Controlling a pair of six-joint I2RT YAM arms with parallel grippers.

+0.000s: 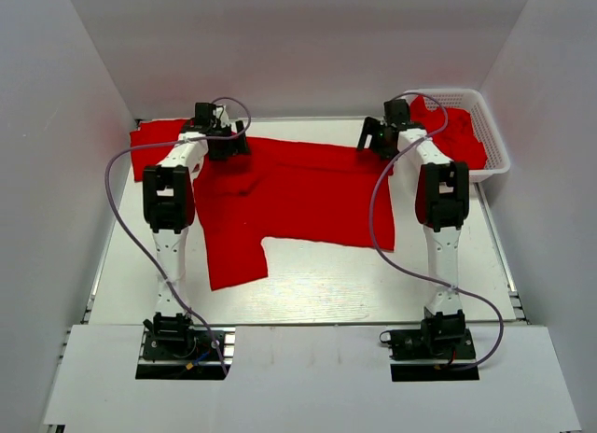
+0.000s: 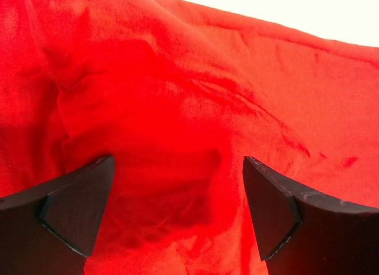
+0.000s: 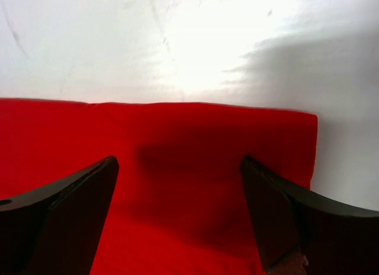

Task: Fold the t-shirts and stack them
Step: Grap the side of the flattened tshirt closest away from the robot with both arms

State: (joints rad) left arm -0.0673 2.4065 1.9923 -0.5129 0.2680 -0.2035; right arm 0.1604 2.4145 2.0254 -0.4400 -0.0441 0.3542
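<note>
One red t-shirt (image 1: 308,195) lies spread flat on the white table, its hem toward the right and a sleeve (image 1: 238,263) pointing to the near side. My left gripper (image 1: 222,144) hovers open over the shirt's far left part, by the shoulder. In the left wrist view wrinkled red cloth (image 2: 177,97) fills the frame under the open left gripper (image 2: 177,159). My right gripper (image 1: 376,139) is open over the far right corner of the shirt. The right wrist view shows that corner (image 3: 296,127) and the open right gripper (image 3: 177,159) above smooth cloth. Neither gripper holds anything.
A white lattice basket (image 1: 494,144) stands at the back right with more red t-shirts (image 1: 457,134) heaped in it. Another red flap of cloth (image 1: 154,148) lies at the far left, near the side wall. Bare table (image 1: 373,284) lies on the near side of the shirt.
</note>
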